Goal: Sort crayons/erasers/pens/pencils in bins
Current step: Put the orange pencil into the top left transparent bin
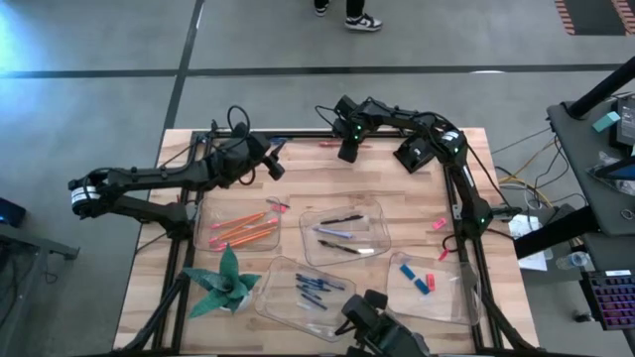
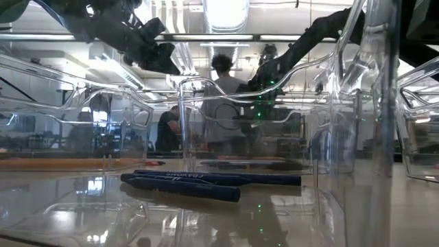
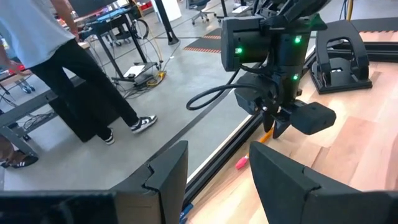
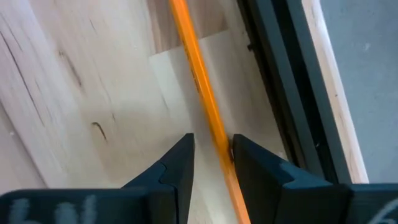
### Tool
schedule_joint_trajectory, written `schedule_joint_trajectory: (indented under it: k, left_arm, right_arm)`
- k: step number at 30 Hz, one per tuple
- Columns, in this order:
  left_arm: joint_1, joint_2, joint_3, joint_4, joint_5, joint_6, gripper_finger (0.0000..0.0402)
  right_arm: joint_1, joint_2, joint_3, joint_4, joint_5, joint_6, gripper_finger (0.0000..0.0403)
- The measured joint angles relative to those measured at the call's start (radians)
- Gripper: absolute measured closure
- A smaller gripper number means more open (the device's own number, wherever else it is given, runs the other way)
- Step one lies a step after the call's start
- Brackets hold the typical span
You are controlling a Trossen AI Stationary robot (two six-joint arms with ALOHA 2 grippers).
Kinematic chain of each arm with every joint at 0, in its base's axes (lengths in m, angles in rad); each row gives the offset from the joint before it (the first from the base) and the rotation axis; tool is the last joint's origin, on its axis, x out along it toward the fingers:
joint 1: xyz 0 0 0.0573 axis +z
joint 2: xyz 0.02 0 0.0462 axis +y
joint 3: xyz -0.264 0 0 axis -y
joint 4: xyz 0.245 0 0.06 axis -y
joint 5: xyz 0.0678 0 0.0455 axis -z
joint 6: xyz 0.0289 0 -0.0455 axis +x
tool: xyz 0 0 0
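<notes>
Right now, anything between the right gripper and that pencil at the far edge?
Nothing visible. In the right wrist view the orange pencil already runs between the right gripper's two fingers, against one of them, with only bare wood around it. From above, that gripper hangs over the table's far edge; the left gripper waits apart.
</notes>
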Motion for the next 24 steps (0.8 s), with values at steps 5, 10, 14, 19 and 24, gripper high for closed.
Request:
schedule_joint_trajectory:
  k: [5, 10, 14, 19, 24]
  left_arm:
    - [0.0, 0.0, -0.009, 0.005, 0.0, -0.006, 0.0243]
    - [0.0, 0.0, -0.01, 0.03, 0.0, -0.027, 0.0243]
    - [0.0, 0.0, -0.01, 0.049, 0.0, -0.051, 0.0243]
    - [0.0, 0.0, -0.01, 0.039, 0.003, -0.144, 0.0244]
    - [0.0, 0.0, -0.016, 0.013, 0.042, -0.186, 0.0244]
  right_arm:
    - [0.0, 0.0, 0.0, -0.004, 0.0, 0.028, 0.033]
    - [0.001, 0.0, -0.001, -0.008, -0.004, 0.028, 0.0384]
    - [0.001, -0.01, -0.003, -0.009, -0.011, 0.035, 0.0387]
    - [0.0, -0.053, -0.008, -0.012, -0.013, 0.041, 0.0388]
    - [0.0, -0.095, -0.005, 0.001, -0.096, 0.033, 0.0389]
